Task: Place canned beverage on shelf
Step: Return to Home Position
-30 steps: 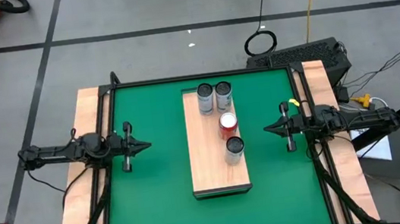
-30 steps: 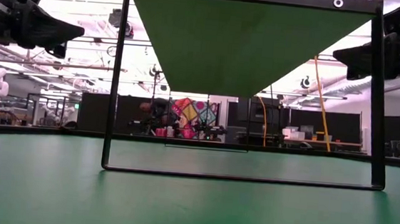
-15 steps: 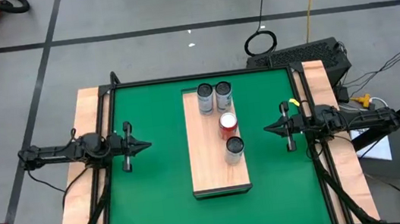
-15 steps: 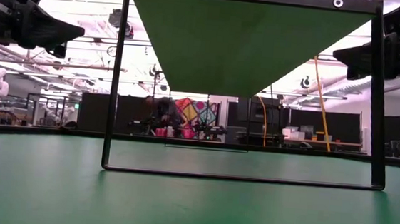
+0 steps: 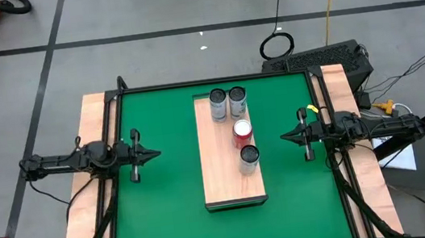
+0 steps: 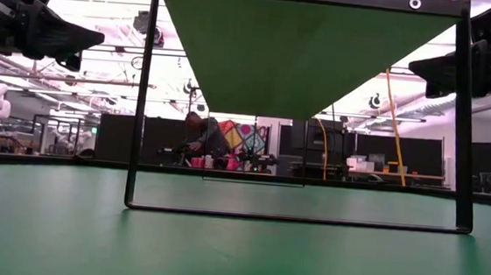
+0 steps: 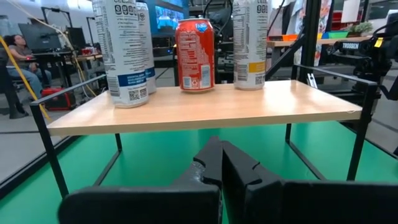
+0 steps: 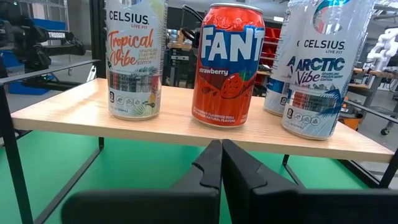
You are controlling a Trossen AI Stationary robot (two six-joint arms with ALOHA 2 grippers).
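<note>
Left gripper [image 5: 152,152]: jaws together, nothing held; the left wrist view shows the two fingers pressed tip to tip [image 7: 221,163]. It hangs over the left edge of the green worktop [image 5: 175,209], pointing inward, well apart from the shelf [image 5: 233,183].

Right gripper [image 5: 286,136]: same picture. Its jaws are together and empty, and it sits over the worktop's right edge, facing the shelf and well clear of it.

The shelf is a light-wood board on a thin dark frame. It stands mid-worktop, long side running from the back edge toward the front.

Four cans stand upright on it:
- The white-blue can [image 8: 323,65] and a second tall can [image 5: 218,104] stand side by side at the back end.
- The red can [image 5: 243,132] is just in front of them.
- The white-yellow can [image 5: 249,157] is next in line, past mid-board.
- The single-file cans keep toward the shelf's right long edge.
- The front quarter of the board is bare.

No cans show on the green worktop.

Step, as I judge it: placing is done and this is the return to home, with both arms looking parked symmetrically. The next move calls for little. At most, settle at rest with jaws closed and stay clear of the shelf frame so the cans are not jolted.
</note>
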